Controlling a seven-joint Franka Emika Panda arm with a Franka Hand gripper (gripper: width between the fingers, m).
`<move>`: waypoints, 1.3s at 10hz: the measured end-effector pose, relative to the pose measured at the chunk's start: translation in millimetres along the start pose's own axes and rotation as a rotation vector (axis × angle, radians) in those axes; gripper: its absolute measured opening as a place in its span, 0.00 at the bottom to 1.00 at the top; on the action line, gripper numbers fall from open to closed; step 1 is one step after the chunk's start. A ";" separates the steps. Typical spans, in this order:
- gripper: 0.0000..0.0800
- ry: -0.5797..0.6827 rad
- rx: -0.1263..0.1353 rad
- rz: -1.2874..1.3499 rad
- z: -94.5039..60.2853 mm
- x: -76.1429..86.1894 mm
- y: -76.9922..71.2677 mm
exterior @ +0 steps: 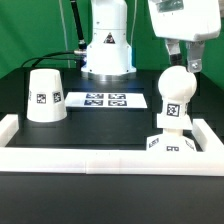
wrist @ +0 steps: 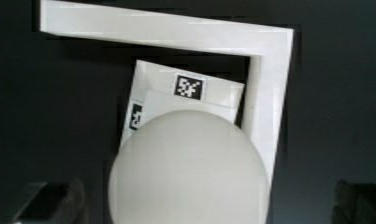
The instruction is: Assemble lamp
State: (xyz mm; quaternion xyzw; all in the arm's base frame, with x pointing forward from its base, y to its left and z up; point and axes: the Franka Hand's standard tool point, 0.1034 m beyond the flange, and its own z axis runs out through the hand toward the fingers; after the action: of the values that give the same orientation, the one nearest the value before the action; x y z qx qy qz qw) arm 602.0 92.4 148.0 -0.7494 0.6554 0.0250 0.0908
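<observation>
The white ball-shaped bulb point(exterior: 172, 88) was seen upright on the low square white base point(exterior: 170, 142), which stood on the black desk point(exterior: 90, 135) at the exterior view's right, close to the white raised rim point(exterior: 100, 157). The white tapered cup-like shade point(exterior: 45, 97) rested mouth-down at the exterior view's left, well apart, with the flat white marker board point(exterior: 105, 100) lying between. The gripper point(exterior: 184, 58) hung just above the bulb; whether its jaws touched the bulb could not be told. In the wrist view the bulb point(wrist: 188, 168) filled the foreground over the tagged base point(wrist: 188, 92).
</observation>
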 end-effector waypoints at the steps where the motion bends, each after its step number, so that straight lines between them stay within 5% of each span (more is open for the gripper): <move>1: 0.87 -0.003 -0.019 -0.123 4.0 -0.9 4.2; 3: 0.87 -0.017 -0.034 -0.376 3.5 5.6 9.2; 5: 0.87 -0.067 -0.081 -0.498 -4.1 21.4 21.8; 11: 0.87 -0.067 -0.077 -0.499 -9.7 46.1 23.6; 13: 0.87 -0.080 -0.112 -0.592 -11.0 66.1 34.7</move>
State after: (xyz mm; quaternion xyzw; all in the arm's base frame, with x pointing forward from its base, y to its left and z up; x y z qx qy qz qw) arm 576.2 21.6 144.8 -0.9101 0.4021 0.0628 0.0784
